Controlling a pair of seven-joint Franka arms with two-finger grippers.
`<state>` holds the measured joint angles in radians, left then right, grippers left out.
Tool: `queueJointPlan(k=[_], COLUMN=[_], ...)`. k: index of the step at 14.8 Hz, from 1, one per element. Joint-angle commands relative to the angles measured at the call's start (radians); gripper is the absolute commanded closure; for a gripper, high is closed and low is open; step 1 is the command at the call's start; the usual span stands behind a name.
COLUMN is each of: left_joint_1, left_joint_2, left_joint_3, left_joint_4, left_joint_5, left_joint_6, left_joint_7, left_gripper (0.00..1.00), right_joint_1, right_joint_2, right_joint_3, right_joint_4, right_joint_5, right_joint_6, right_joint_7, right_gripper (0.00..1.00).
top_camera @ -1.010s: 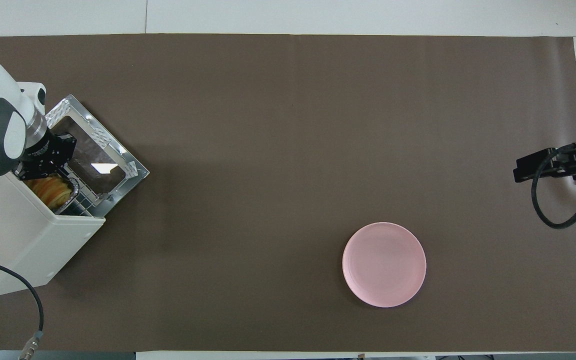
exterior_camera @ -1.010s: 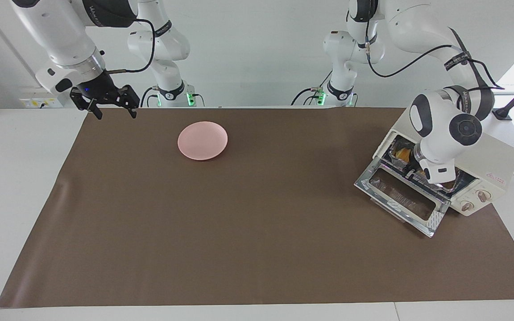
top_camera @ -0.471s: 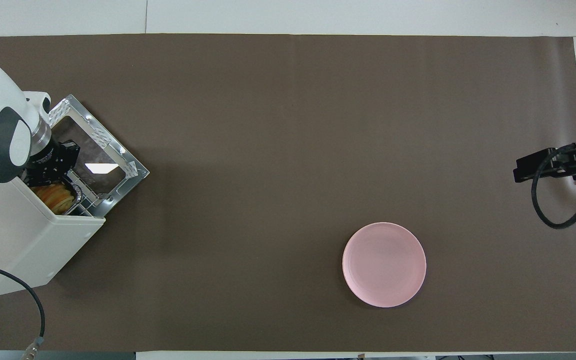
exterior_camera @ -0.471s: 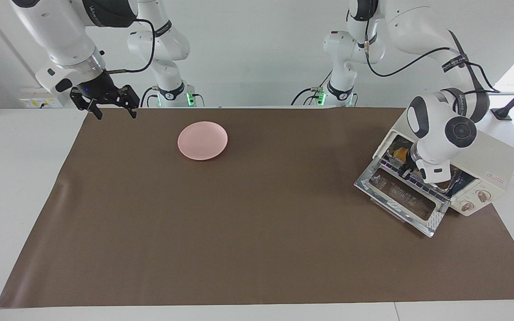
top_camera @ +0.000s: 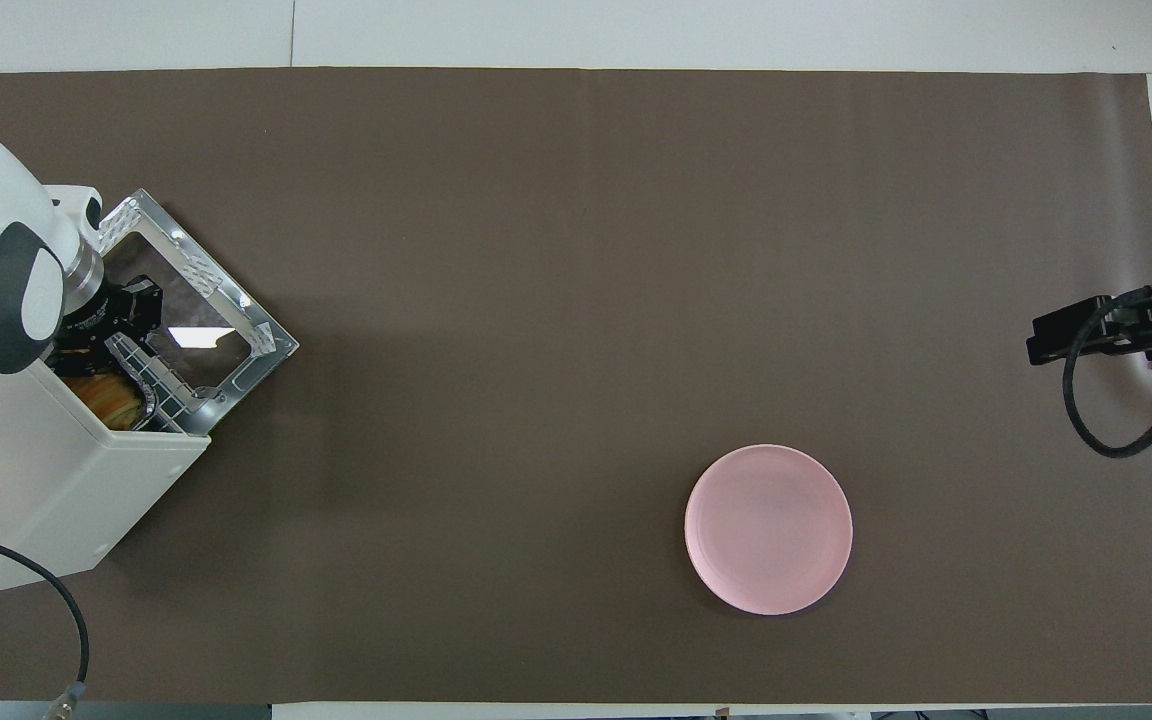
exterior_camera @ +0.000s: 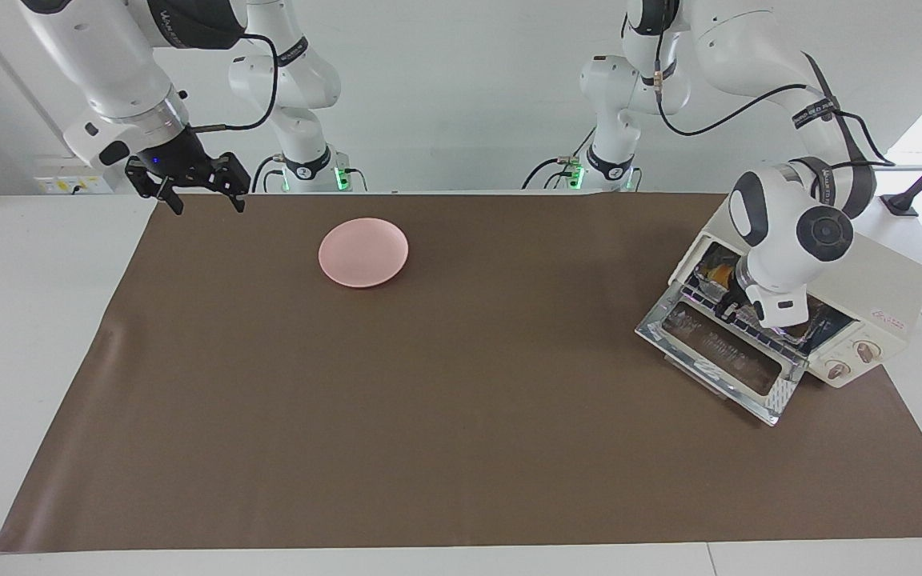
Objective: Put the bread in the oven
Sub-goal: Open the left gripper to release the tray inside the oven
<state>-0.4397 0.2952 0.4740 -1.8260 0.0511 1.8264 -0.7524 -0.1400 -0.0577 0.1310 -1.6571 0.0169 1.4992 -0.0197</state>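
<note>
The cream-white oven [exterior_camera: 885, 284] [top_camera: 56, 490] stands at the left arm's end of the table, its glass door [exterior_camera: 721, 364] [top_camera: 201, 305] dropped open. The yellow-orange bread [exterior_camera: 719, 274] [top_camera: 108, 396] lies inside on the rack, in a foil tray, mostly hidden by the oven's top and the arm. My left gripper [exterior_camera: 737, 308] [top_camera: 131, 325] hangs at the oven's mouth over the hinge of the door, open and holding nothing. My right gripper [exterior_camera: 207, 206] [top_camera: 1096, 335] waits open in the air over the mat's edge at the right arm's end.
A round pink plate [exterior_camera: 363, 252] [top_camera: 768, 528] sits on the brown mat [exterior_camera: 445, 400] [top_camera: 576, 300], near the robots and toward the right arm's end. The oven's black cable [top_camera: 71, 610] trails off the table near the left arm.
The left gripper has drawn back a little from the oven's inside toward the door, and its fingers have parted. The bread stays in the oven. The right arm has not moved.
</note>
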Motion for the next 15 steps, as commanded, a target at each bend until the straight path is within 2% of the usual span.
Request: queueJointPlan(k=[1,6,10,15], left_joint_1=[-0.01,-0.037,-0.074,-0.1], left_joint_2=[-0.044,-0.031,-0.028,-0.021], left_joint_3=[0.008,0.003,0.003,0.005], left_joint_4=[-0.023,0.01,0.011,0.05], left_joint_5=[0.03,0.03,0.03,0.036], left_joint_6=[0.01,0.028,0.089,0.042], left_joint_7=[0.007,0.036,0.085,0.135], left_gripper=[0.0,0.0,0.0,0.0], right_joint_1=[-0.015,-0.015,-0.015,-0.015], right_joint_2=[-0.022,-0.022,-0.022,-0.022], right_joint_3=[0.009,0.009,0.009,0.009], right_joint_4=[-0.021,-0.021,-0.021,-0.021], right_joint_5=[-0.011,-0.011,-0.011,-0.011], right_joint_6=[-0.005,-0.005,-0.005,-0.005], right_joint_7=[-0.022,-0.022,-0.022,-0.022], right_gripper=[0.0,0.0,0.0,0.0])
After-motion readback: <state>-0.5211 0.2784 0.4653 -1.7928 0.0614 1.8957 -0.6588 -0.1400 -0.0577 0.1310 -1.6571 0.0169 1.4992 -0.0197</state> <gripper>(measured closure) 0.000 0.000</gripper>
